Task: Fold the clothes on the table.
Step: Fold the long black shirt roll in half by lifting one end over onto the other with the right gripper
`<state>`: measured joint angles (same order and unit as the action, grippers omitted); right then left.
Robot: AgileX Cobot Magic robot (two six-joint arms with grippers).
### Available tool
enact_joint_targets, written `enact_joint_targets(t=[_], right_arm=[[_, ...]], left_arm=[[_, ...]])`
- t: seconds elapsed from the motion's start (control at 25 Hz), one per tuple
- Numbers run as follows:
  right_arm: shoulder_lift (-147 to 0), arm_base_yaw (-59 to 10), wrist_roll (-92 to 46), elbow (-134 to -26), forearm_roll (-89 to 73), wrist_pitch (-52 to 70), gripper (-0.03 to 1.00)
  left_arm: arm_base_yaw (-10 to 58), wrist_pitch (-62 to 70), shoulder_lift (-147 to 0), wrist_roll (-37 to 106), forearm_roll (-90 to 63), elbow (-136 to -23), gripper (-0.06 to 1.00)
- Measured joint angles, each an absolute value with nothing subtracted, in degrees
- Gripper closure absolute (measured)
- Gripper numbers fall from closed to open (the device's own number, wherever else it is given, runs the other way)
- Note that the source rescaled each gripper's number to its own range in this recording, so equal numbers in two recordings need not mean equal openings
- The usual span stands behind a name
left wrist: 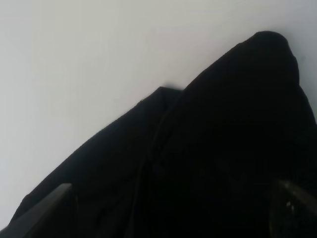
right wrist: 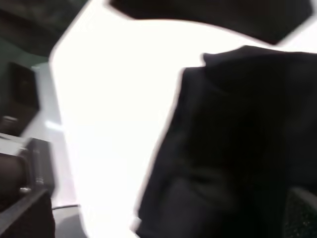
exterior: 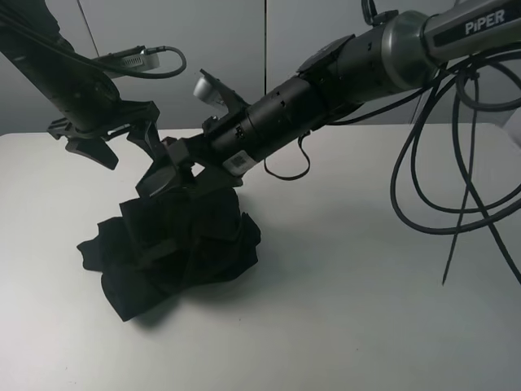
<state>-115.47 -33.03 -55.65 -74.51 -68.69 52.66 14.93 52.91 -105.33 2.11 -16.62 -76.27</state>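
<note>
**Black T-shirt [exterior: 175, 252] heaped on the left half of the table [exterior: 366, 309]**

The left gripper [exterior: 126, 151] hangs near the far-left corner, jaws apart, just over the crumpled cloth. The right gripper [exterior: 179, 175] reaches across in the air above the heap, jaws spread wide too.

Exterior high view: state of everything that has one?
T-shirt: crumpled in a heap on the table, not folded.
Left pincer: open, by the heap's top.
Right pincer: open, in the air above the heap.
Cables: hanging loose off the right arm.
</note>
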Motion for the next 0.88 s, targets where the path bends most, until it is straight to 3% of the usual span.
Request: enact_joint_targets(t=[0.36, 0.64, 0.88], right_arm=[[-112.7, -23.4, -50.3, -74.5, -44.4, 56.2, -0.03], [-112.7, -23.6, -47.9, -73.6, -31.6, 62.1, -0.03], [-112.7, -32.2, -47.8, -69.2, -30.2, 55.5, -0.03]], left_arm=[[14.9, 52.9, -105.3, 2.7, -16.6, -76.3, -0.06], [14.9, 53.8, -105.3, 2.8, -16.6, -76.3, -0.06], [14.9, 53.9, -105.3, 2.9, -16.6, -76.3, -0.06]])
